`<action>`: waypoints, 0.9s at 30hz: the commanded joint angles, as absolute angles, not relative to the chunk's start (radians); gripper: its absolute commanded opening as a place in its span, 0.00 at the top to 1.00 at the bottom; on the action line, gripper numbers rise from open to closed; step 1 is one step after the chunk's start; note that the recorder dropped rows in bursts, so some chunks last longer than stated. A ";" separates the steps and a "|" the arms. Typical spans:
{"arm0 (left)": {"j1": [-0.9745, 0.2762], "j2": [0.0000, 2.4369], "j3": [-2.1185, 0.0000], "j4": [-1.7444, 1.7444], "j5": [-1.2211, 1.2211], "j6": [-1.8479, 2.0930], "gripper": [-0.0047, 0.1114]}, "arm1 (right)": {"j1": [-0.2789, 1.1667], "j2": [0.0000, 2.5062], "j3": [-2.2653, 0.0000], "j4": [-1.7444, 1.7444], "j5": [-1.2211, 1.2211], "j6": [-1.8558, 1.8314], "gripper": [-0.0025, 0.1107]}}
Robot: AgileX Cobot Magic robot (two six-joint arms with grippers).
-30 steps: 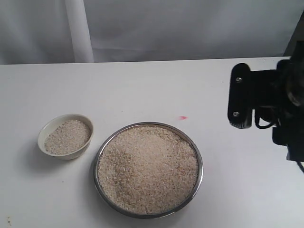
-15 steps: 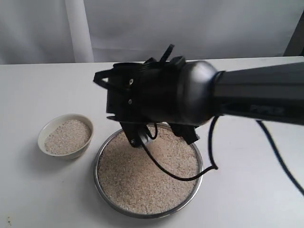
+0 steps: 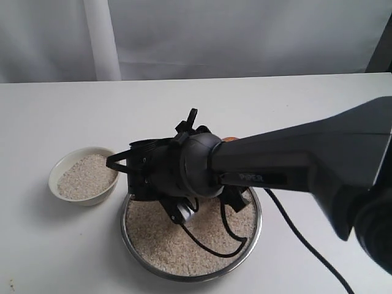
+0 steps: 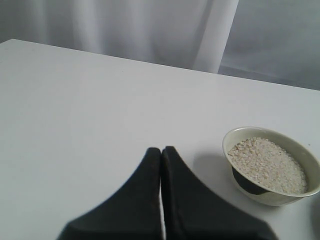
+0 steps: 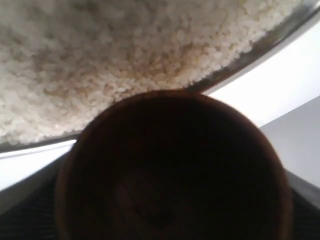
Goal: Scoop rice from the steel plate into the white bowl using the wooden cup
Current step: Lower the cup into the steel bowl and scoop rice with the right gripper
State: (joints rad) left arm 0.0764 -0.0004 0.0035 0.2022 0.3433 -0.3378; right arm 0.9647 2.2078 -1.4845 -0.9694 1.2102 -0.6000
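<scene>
Wood cup (image 5: pixel 172 150) is clamped in the right gripper (image 5: pixel 172 222): jaws wide around its body, only dark pads (image 5: pixel 17 225) peeking out either side, mouth facing the wrist view, inside dark and empty. Key relation: rice (image 5: pixel 125 45) lies straight past the cup's lip, and the plate (image 5: pixel 260 48) rim runs just beside that lip, so the cup is at the plate's edge, not mid-heap. Can't tell if the lip touches grains. Cup axis looks roughly in line with the gripper, so my read: tilt the lip down into the heap, then push inward, away from the rim. Exterior view: right arm (image 3: pixel 294 162) reaches across from the right, wrist low over the plate, hiding most of the cup and the jaws. Bowl (image 3: pixel 86 202) sits just left of the plate, apart from it, already part-filled. Left gripper (image 4: pixel 161 150) has its jaws pressed together on nothing, hovering over the table (image 4: pixel 75 100) near the bowl; only 1 arm is placed for the scoop, the right. Risk as I see it: scooping this near the rim flicks grains onto the table.
</scene>
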 commanded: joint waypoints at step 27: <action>0.070 0.000 0.000 0.196 0.337 -0.340 0.96 | 1.037 2.238 -1.491 -0.868 1.187 -0.629 0.98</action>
State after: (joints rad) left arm 0.0764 -0.0004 0.0035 0.2022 0.3433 -0.3378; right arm 1.0270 2.2430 -1.4845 -0.8946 1.2047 -0.6160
